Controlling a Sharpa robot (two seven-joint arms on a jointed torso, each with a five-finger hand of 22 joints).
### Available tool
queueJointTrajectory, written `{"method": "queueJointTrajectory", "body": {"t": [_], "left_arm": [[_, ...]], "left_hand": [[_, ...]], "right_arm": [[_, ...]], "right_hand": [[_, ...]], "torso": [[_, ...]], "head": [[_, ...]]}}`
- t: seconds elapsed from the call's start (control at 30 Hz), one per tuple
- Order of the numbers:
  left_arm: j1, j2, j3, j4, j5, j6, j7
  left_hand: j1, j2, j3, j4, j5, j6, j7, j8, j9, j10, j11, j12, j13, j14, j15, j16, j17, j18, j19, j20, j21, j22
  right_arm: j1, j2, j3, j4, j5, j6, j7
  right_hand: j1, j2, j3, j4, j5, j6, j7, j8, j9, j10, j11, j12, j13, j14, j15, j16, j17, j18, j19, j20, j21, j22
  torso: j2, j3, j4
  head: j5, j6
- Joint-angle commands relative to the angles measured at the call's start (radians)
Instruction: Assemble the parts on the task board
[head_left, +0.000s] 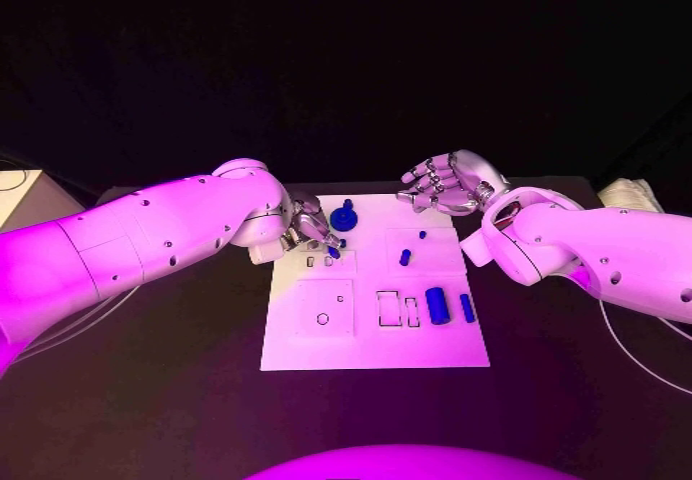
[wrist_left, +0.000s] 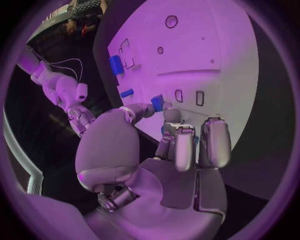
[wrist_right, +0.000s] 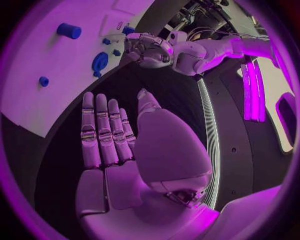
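Board lies mid-table, long edges running away from the robot. Left hand is set over the board's far left edge, a small blue part pinched at its fingertips. Right hand is held above the far right corner, fingers apart, nothing held. A round blue part sits at the far edge between the hands. Two blue bars lie near the right edge. The board's near half is left uncovered.

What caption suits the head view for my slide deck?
Left hand holds a small blue part over the white task board; right hand hovers open.
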Motion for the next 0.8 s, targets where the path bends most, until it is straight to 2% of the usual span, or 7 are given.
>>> {"method": "queueJointTrajectory", "body": {"t": [0.03, 0.23, 0.37, 0.43, 0.8], "left_arm": [[0.0, -0.005, 0.0, 0.017, -0.013, -0.075, 0.014], [-0.003, -0.017, -0.003, 0.04, -0.062, -0.115, 0.006], [-0.004, -0.022, -0.007, 0.048, -0.087, -0.128, 0.002], [-0.006, -0.026, -0.01, 0.054, -0.111, -0.133, 0.002], [-0.011, -0.028, -0.019, 0.057, -0.179, -0.085, 0.0]], "left_hand": [[-0.009, -0.001, 0.217, -0.223, 0.009, 0.009, -0.003, 0.006, 0.124, 0.025, -0.016, 0.005, 0.007, 0.08, -0.008, 0.005, 0.187, -0.02, 0.007, -0.001, 0.005, 0.003], [-0.011, -0.002, 0.218, -0.225, 0.015, 0.011, -0.004, 0.007, 0.125, 0.03, -0.017, 0.01, 0.014, 0.08, -0.009, 0.004, 0.186, -0.021, 0.01, -0.002, 0.008, 0.009], [-0.011, -0.003, 0.218, -0.226, 0.016, 0.012, -0.004, 0.007, 0.126, 0.031, -0.018, 0.011, 0.016, 0.08, -0.009, 0.005, 0.187, -0.021, 0.011, -0.002, 0.008, 0.01], [-0.011, -0.003, 0.218, -0.226, 0.017, 0.012, -0.004, 0.007, 0.126, 0.032, -0.018, 0.011, 0.017, 0.08, -0.009, 0.004, 0.186, -0.021, 0.011, -0.002, 0.008, 0.01], [-0.011, -0.004, 0.218, -0.227, 0.018, 0.013, -0.005, 0.007, 0.126, 0.031, -0.018, 0.009, 0.013, 0.08, -0.009, 0.004, 0.185, -0.021, 0.012, -0.003, 0.008, 0.011]], "right_arm": [[-0.001, -0.002, 0.0, 0.0, 0.003, 0.011, 0.014], [-0.001, -0.004, 0.0, 0.001, 0.004, 0.011, 0.014], [-0.001, -0.006, 0.0, 0.001, 0.005, 0.01, 0.014], [-0.001, -0.007, 0.0, 0.001, 0.005, 0.01, 0.014], [-0.001, -0.008, 0.0, 0.001, 0.007, 0.01, 0.015]], "right_hand": [[-0.003, -0.002, 0.005, 0.002, 0.001, -0.004, 0.041, -0.003, -0.001, 0.0, 0.009, -0.004, -0.001, 0.003, 0.001, -0.006, -0.002, 0.005, -0.001, 0.007, -0.003, -0.001], [-0.005, -0.003, 0.006, 0.002, 0.002, -0.004, 0.042, -0.004, -0.002, 0.0, 0.01, -0.004, -0.004, 0.004, 0.001, -0.008, -0.004, 0.005, -0.001, 0.007, -0.003, -0.005], [-0.006, -0.003, 0.006, 0.002, 0.003, -0.005, 0.042, -0.005, -0.003, -0.001, 0.01, -0.004, -0.006, 0.004, 0.002, -0.01, -0.005, 0.005, -0.001, 0.007, -0.003, -0.007], [-0.007, -0.004, 0.006, 0.001, 0.004, -0.005, 0.043, -0.005, -0.004, -0.002, 0.011, -0.005, -0.008, 0.003, 0.002, -0.011, -0.007, 0.005, -0.002, 0.008, -0.003, -0.009], [-0.008, -0.003, 0.007, 0.001, 0.005, -0.006, 0.043, -0.006, -0.005, -0.002, 0.011, -0.005, -0.011, 0.003, 0.003, -0.013, -0.009, 0.005, -0.002, 0.008, -0.003, -0.013]], "torso": [[0.0, 0.0002, 0.0013], [-0.002, 0.0011, 0.0029], [-0.002, 0.0001, 0.003], [-0.002, 0.0011, 0.0046], [-0.001, 0.0014, 0.0032]], "head": [[0.001, -0.002], [0.005, -0.006], [0.01, -0.009], [0.01, -0.011], [0.014, -0.012]]}}
